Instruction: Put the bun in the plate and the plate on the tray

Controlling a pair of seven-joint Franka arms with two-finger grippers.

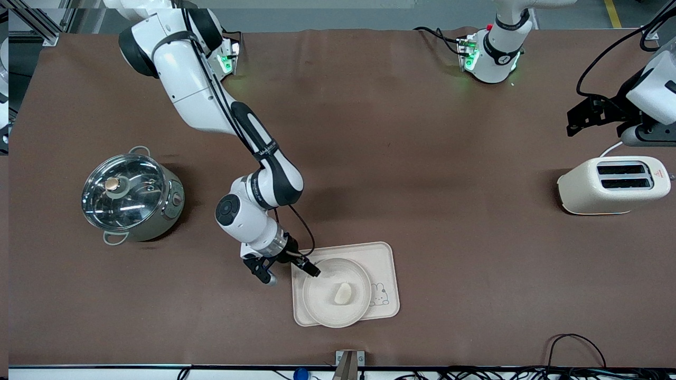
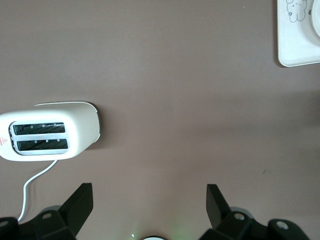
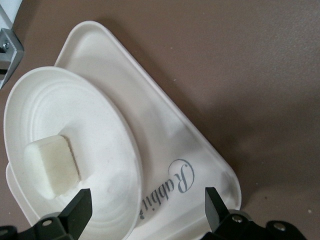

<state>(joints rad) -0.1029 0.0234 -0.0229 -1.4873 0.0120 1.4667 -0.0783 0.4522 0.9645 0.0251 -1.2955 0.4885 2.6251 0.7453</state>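
Note:
The bun (image 1: 342, 293) lies in the round plate (image 1: 322, 301), and the plate sits on the cream tray (image 1: 380, 258), overhanging the tray's edge nearest the front camera a little. My right gripper (image 1: 291, 274) is open and empty just above the plate's rim at the tray's end toward the right arm. The right wrist view shows the bun (image 3: 52, 167), the plate (image 3: 100, 125), the tray (image 3: 165, 125) with its "Rabbit" lettering, and my right gripper (image 3: 145, 207) straddling the plate's rim. My left gripper (image 1: 578, 119) waits open above the toaster end of the table; it also shows in the left wrist view (image 2: 147, 200).
A steel pot with a glass lid (image 1: 129, 198) stands toward the right arm's end. A cream toaster (image 1: 612, 184) stands toward the left arm's end, also in the left wrist view (image 2: 47, 130), with a tray corner (image 2: 300, 45). Cables lie along the front edge.

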